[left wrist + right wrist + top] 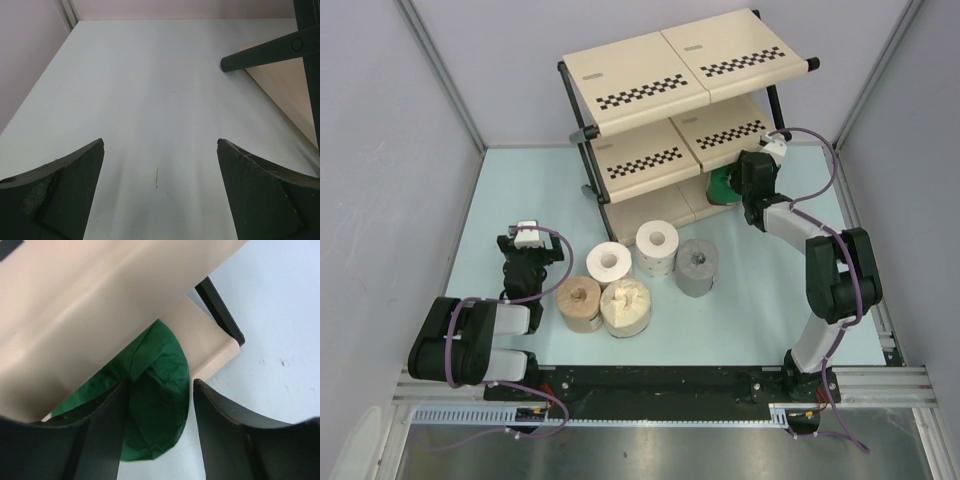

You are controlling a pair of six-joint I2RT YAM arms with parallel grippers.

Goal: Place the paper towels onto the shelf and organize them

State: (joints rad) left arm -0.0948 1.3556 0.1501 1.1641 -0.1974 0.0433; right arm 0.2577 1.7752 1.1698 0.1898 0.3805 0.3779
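While the right gripper (161,384) is low at the shelf (650,70), we see the middle panel (100,315) hanging just above its fingers and a black frame tube (220,310) just beyond one finger. The green roll (150,440) lies at the bottom tier, directly between the fingers. One finger covers its edge and the other stands slightly apart from it, so the jaws are loosened, not clamped. To the left of this gripper, five rolls stand grouped on the table (150,75): white dotted roll (657,245), white roll (609,265), grey roll (697,265), tan roll (580,300), cream roll (626,305). The left gripper (160,145) is spread wide over bare table, holding nothing, with the group near its right side.
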